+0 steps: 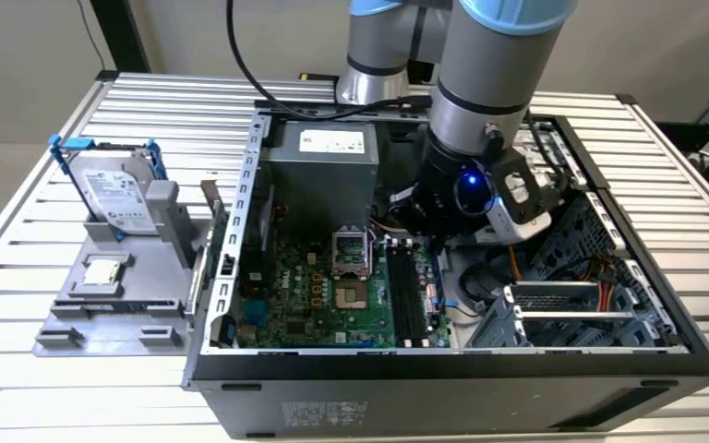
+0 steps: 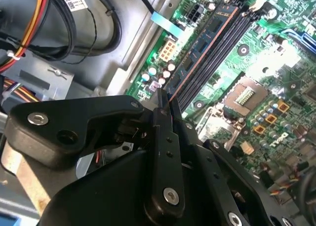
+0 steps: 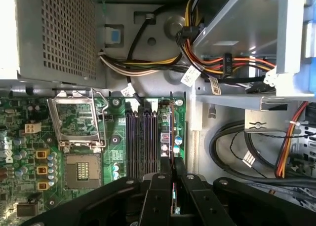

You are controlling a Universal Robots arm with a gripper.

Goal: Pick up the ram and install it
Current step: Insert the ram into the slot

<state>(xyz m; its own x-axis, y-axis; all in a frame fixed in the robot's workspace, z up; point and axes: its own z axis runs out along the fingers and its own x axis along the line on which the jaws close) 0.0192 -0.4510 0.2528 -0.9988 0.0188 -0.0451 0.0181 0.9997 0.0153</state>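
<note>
Exterior view: arm reaches into the open computer case (image 1: 650, 355) on the desk (image 1: 71, 388); the gripper (image 1: 435, 242) hangs over the far end of the black memory slots (image 1: 406, 295).

Second wrist view: gripper (image 2: 165, 102) fingers are closed narrowly on the ram (image 2: 197, 56), whose long axis runs parallel to the slots (image 2: 234, 36), just beside them.

First wrist view: ram (image 3: 167, 132) stands edge-on beside the slots (image 3: 140, 139), extending straight away from the gripper (image 3: 173, 179).

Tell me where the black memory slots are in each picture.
Exterior view: slots beside the CPU socket, toward the exterior view's right.
Second wrist view: slots stretch away from the tool.
First wrist view: slots just ahead of the tool.
Shared landmark: the CPU socket beside them.
</note>
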